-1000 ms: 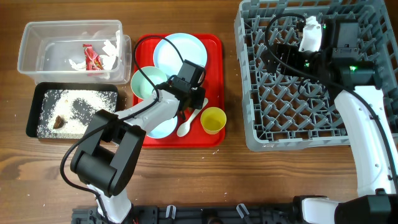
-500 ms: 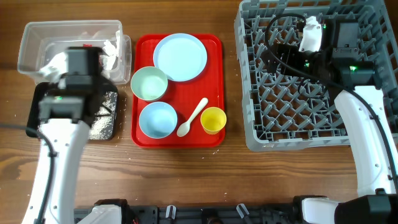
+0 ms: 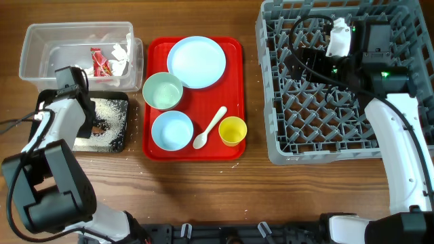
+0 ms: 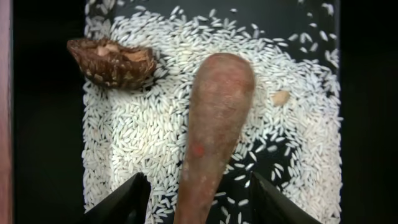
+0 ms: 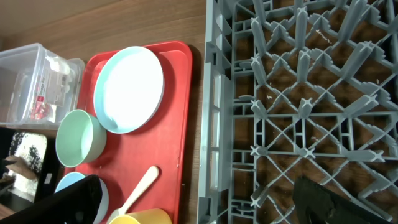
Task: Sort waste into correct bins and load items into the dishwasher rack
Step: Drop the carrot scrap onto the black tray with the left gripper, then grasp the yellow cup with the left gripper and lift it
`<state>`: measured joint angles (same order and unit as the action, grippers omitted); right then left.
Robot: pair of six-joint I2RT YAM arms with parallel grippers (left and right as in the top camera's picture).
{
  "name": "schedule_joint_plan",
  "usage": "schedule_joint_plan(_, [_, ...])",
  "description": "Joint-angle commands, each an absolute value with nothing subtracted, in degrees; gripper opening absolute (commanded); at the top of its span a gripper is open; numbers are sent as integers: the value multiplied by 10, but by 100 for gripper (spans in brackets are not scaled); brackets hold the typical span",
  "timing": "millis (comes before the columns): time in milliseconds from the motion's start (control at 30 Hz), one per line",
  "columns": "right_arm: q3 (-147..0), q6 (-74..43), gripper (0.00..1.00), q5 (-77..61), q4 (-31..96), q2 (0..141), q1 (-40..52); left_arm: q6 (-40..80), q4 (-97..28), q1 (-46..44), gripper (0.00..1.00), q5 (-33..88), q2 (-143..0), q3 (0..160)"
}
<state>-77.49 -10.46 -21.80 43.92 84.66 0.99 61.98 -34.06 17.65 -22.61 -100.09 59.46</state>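
Orange-brown carrot piece (image 4: 214, 124) lies on rice (image 4: 140, 140) between wide-spread left fingers (image 4: 121, 204); right fingers (image 5: 78, 200) also wide, empty.

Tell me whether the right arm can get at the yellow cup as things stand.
Probably yes. The right gripper hangs open and empty above the dishwasher rack; the yellow cup stands upright and uncovered on the red tray, on the side nearest the rack. Only the spoon lies close beside it.

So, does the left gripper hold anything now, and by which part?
Apparently nothing. The left gripper is open; the carrot-shaped piece has its narrow end between the fingers, with a gap on each side, over the rice.
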Motion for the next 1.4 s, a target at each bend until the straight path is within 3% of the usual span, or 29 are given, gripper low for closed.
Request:
schedule_joint_plan(0, [-783,-109,100,-214,437,853,12,471,-343,170,57,-216,-934,630])
schedule_joint_plan(67, [-783,-110,100,-214,436,853,12,379,-345,152,70,-143,-878,635])
schedule_joint_plan(100, [-783,-109,100,-214,436,853,12,324,-349,134,77,-38,-841,635])
schedule_joint_plan(133, [-783,-111,100,-214,434,853,12,269,-341,83,79,130,-813,635])
schedule_joint_plan(200, [-783,-111,100,-214,433,853,12,210,-336,14,79,194,-816,635])
schedule_joint_plan(267, [-783,-111,100,-214,433,853,12,117,-331,-119,79,204,-831,635])
schedule_joint_plan(400, [-783,-111,100,-214,430,853,12,49,-297,-288,76,147,-891,635])
schedule_joint_plan(633, [-783,-111,100,-214,441,853,12,49,-314,-335,75,104,-981,635])
schedule_joint_plan(700, [-783,-111,100,-214,442,853,12,49,-316,-335,68,104,-991,635])
schedule_joint_plan(733, [-783,-111,100,-214,442,853,12,49,-315,-335,58,104,-999,635])
schedule_joint_plan(833, [-783,-111,100,-214,444,853,12,50,-314,-336,16,104,-1006,635])
schedule_joint_plan(900, [-783,-111,100,-214,444,853,12,50,-315,-336,5,104,-1006,635])
schedule_joint_plan(1000, [-783,-111,100,-214,451,853,12,112,-315,-331,4,108,-1002,639])
schedule_joint_plan(1367, [-783,-59,100,-357,423,853,12,172,-308,-168,4,497,-911,670])
